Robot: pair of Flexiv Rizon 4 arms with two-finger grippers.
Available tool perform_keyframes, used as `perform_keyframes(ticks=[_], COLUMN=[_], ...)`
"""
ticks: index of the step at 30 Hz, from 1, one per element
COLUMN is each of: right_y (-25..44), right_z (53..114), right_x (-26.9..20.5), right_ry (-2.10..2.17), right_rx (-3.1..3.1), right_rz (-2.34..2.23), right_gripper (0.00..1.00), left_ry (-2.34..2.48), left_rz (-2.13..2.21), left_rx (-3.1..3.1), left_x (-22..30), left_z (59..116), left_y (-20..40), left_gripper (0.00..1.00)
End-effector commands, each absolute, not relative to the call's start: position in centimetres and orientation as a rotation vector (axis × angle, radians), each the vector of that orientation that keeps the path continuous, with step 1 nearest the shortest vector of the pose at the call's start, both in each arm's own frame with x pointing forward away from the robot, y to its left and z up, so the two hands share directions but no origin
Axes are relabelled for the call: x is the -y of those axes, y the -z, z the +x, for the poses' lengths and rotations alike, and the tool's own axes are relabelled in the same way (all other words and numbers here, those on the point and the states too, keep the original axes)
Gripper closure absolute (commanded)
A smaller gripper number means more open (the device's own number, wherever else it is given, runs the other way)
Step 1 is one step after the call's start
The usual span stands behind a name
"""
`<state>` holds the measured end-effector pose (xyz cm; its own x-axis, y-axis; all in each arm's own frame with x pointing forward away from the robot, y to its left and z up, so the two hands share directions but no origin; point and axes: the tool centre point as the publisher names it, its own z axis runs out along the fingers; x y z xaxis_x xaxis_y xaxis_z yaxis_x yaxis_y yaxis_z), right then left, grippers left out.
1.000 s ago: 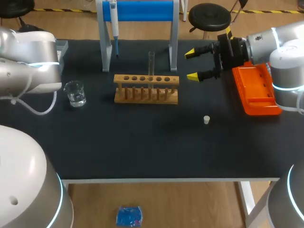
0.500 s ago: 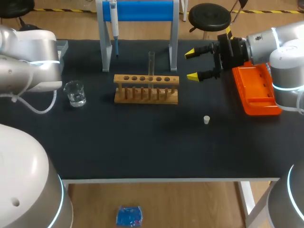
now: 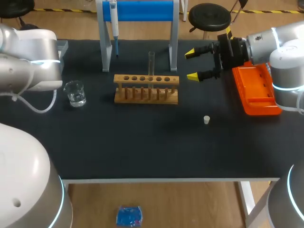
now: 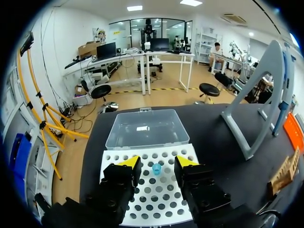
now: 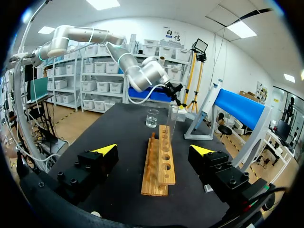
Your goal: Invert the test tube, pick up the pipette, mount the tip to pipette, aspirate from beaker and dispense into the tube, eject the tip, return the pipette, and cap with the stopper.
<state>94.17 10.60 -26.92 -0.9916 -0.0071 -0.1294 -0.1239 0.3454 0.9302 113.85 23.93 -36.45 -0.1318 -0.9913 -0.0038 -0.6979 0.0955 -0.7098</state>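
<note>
Yellow-tipped, the right gripper [image 3: 191, 64] hangs above the black table top [image 3: 142, 147] in the head view. Its fingers are spread wide with nothing between them, and it sits just beside the end of the light wooden tube rack [image 3: 146, 89]. A clear glass test tube [image 3: 151, 61] stands upright in that rack. Behind the rack, a slim white-and-blue pipette [image 3: 114, 26] hangs on the grey stand with a blue crossbar [image 3: 142, 10]. A small glass beaker [image 3: 75, 92] sits near the table's left side, close to the grey left arm [image 3: 28, 61], whose gripper this view does not show. A little white stopper [image 3: 206, 119] lies alone on the dark surface in front of the right gripper. An orange plastic tray [image 3: 256, 92] rests beneath the right arm.

From the left wrist, the left gripper [image 4: 157, 164] hovers over a white perforated tip rack [image 4: 142, 199]. Its fingers are apart and a single pale blue pipette tip [image 4: 156, 168] stands between them, untouched. A clear plastic box [image 4: 145, 129] lies just ahead of the tip rack, near the table's edge.

From the right wrist, the wooden tube rack stretches ahead between the parted fingers. The test tube rises from its far part, the beaker is beyond it, and the stopper lies beside one finger.
</note>
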Motion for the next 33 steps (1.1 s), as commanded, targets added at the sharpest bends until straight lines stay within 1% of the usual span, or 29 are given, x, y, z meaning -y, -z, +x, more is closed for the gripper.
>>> perform_keyframes(ticks=[1, 2, 3, 6, 7, 8, 10, 14, 33], right_y=[26.97, 26.97, 26.97, 26.97, 26.97, 26.97, 26.97, 26.97, 26.97], right_z=[94.2, 94.2, 94.2, 94.2, 94.2, 94.2, 94.2, 94.2, 94.2], right_x=[-10.59, -10.59, -10.59, -10.59, -10.59, -10.59, -10.59, -10.59, -10.59], right_ry=[-1.736, -1.736, -1.736, -1.736, -1.736, -1.736, -1.736, -1.736, -1.736], right_rx=[-2.491, -2.491, -2.491, -2.491, -2.491, -2.491, -2.491, -2.491, -2.491], right_rz=[-0.124, -0.124, -0.124, -0.124, -0.124, -0.124, -0.124, -0.124, -0.124], right_gripper=[0.0, 0.0, 0.0, 0.0, 0.0, 0.0, 0.0, 0.0, 0.0], left_ry=[0.77, 0.77, 0.769, 0.764, 0.762, 0.762, 0.758, 0.751, 0.744], left_rz=[-1.663, -1.664, -1.664, -1.666, -1.666, -1.666, -1.669, -1.674, -1.667], left_rx=[-1.904, -1.904, -1.906, -1.91, -1.911, -1.911, -1.912, -1.915, -1.92], left_x=[-24.07, -24.08, -24.11, -24.15, -24.16, -24.17, -24.18, -24.26, -24.03], left_z=[114.24, 114.23, 114.21, 114.21, 114.21, 114.21, 114.21, 114.17, 113.82], left_y=[36.36, 36.38, 36.43, 36.56, 36.58, 36.58, 36.6, 36.72, 36.13], left_gripper=[0.62, 0.64, 0.68, 0.72, 0.79, 0.81, 0.89, 1.0, 1.0])
